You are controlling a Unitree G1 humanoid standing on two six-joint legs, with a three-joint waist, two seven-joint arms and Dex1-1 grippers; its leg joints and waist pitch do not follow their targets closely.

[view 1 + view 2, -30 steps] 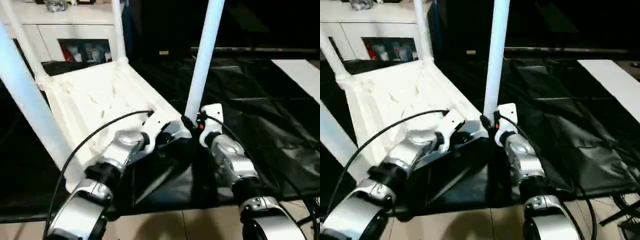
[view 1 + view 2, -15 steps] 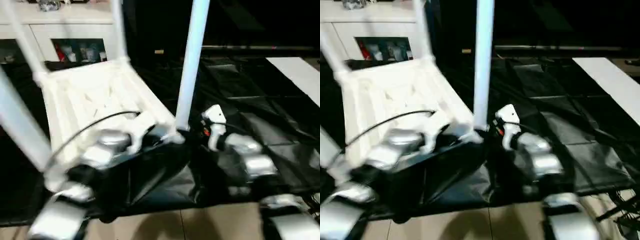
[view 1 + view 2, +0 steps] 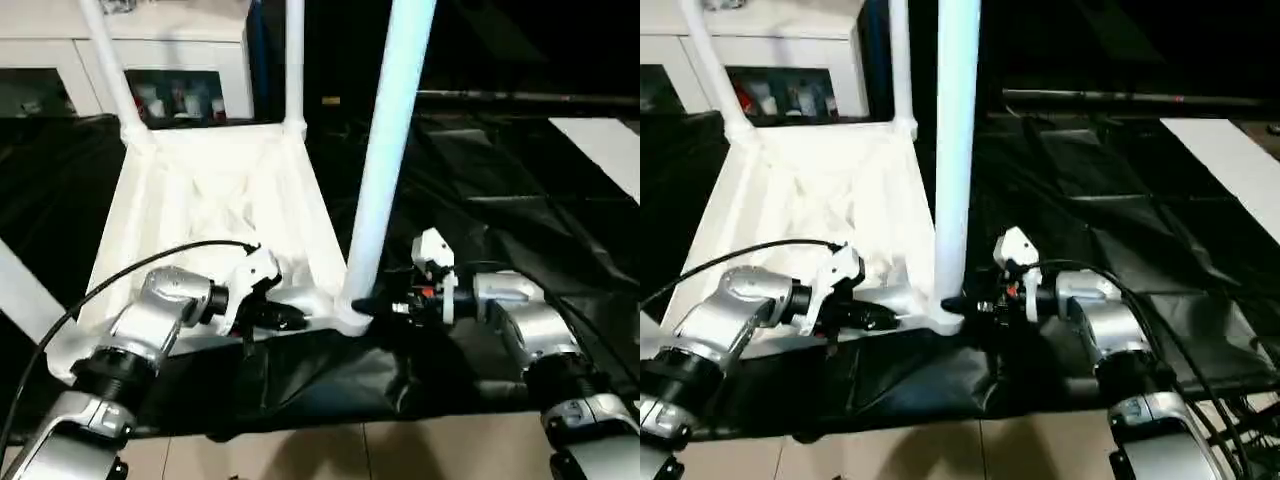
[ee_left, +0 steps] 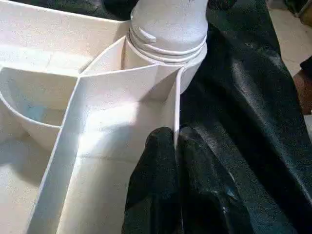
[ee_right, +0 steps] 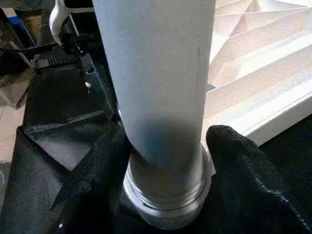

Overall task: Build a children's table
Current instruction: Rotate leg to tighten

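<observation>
Leg [image 3: 385, 170] stands in the corner socket, right between my right gripper's [image 5: 165, 161] open fingers. My left gripper [image 4: 176, 183] pinches the tabletop [image 3: 215, 215] rim just beside it. I think I'm screwing it in, so next I squeeze and twist.

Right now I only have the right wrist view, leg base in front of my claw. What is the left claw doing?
Observer: The left claw is shut on the tabletop edge wall, right beside the corner socket of that near leg.
Operator: Other legs in?
Observer: The far-left leg and far-right leg stand upright at the far corners.
Operator: What is it all lying on?
Observer: The tabletop lies ribbed side up on a black sheet that spreads well past it on your right.
</observation>
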